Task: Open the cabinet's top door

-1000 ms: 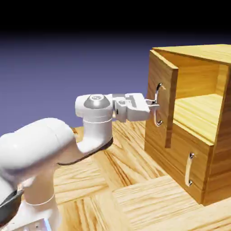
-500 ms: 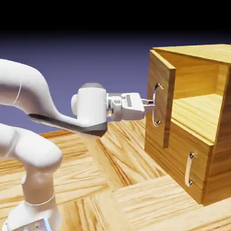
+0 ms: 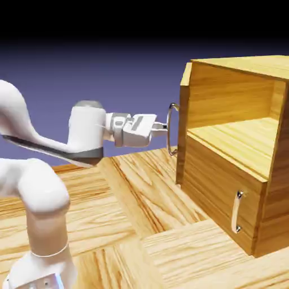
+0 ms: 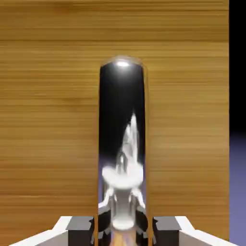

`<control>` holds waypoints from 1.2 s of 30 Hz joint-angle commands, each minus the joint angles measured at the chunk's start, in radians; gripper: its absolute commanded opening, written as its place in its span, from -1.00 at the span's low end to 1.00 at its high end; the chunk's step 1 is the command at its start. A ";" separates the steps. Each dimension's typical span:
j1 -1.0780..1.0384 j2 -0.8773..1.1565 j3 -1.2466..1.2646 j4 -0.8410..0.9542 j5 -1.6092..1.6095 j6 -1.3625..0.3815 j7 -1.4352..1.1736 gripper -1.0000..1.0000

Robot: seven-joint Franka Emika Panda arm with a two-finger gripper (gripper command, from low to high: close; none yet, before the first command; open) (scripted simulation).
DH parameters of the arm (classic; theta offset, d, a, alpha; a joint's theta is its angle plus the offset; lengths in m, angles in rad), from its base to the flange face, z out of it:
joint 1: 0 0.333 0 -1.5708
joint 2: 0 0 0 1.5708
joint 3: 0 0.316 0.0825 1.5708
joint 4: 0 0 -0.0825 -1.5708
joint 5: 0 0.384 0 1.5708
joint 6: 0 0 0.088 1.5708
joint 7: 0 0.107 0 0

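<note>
Gripper (image 3: 164,128) gripping door handle (image 3: 171,130)
Its fingers are closing on the bar; the top door (image 3: 183,124) is standing open.

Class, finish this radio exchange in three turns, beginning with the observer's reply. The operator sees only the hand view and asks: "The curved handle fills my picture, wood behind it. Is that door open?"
Observer: Yes, the top door is swung out, seen almost edge-on, exposing the upper compartment.
Operator: My pincer has the handle between its fingertips. How does the lower door stand?
Observer: The lower door is closed, flush with the cabinet's front, its own silver handle ungripped.
</note>
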 commanded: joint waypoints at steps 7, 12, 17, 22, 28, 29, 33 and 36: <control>0.081 -0.077 0.172 -0.037 0.309 -0.158 -0.119 -1.00; 0.149 -0.078 0.323 -0.023 0.526 -0.308 -0.167 -1.00; 0.189 -0.019 0.499 0.044 0.740 -0.489 -0.180 -1.00; 0.161 0.084 0.680 0.167 0.921 -0.675 -0.167 -1.00; 0.030 0.218 0.898 0.368 1.081 -0.891 -0.137 -1.00; 0.000 0.238 0.934 0.404 1.101 -0.925 -0.131 -1.00; -0.135 0.302 1.078 0.548 1.170 -1.050 -0.114 -1.00; -0.244 0.328 1.181 0.649 1.211 -1.126 -0.108 -1.00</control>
